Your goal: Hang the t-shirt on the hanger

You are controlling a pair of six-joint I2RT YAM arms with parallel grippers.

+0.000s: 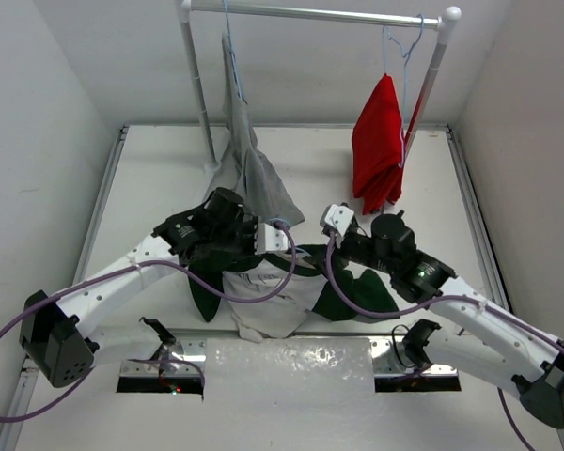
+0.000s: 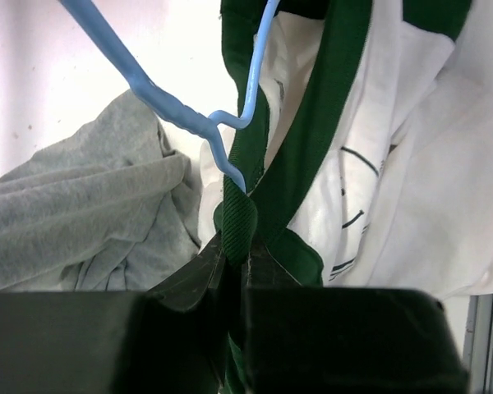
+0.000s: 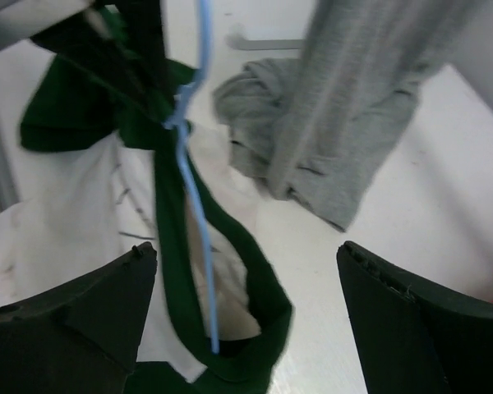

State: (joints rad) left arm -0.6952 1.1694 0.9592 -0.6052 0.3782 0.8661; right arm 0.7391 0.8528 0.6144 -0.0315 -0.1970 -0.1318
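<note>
- White counter, rack behind; the t-shirt lies bunched at its near edge.
- Our left tool pinches the collar shut; we fear that fabric slipping.
- Our right tool gapes empty, so the hanger, threaded through that collar, may drop out.

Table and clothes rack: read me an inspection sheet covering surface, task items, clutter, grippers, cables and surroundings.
Surface: white table, partly covered by garments.
Job's things: t-shirt crumpled between the arms; pale-blue wire hanger, its wire passing into the collar opening.
Clutter: grey garment and red garment hang from the rack; the grey one trails onto the table.
Grippers: left gripper, jaws shut on the t-shirt's collar band; right gripper, jaws open, holding nothing.
Cables: purple cables loop from both arms over the t-shirt.
Surroundings: white pipe rack at the rear, white walls.
</note>
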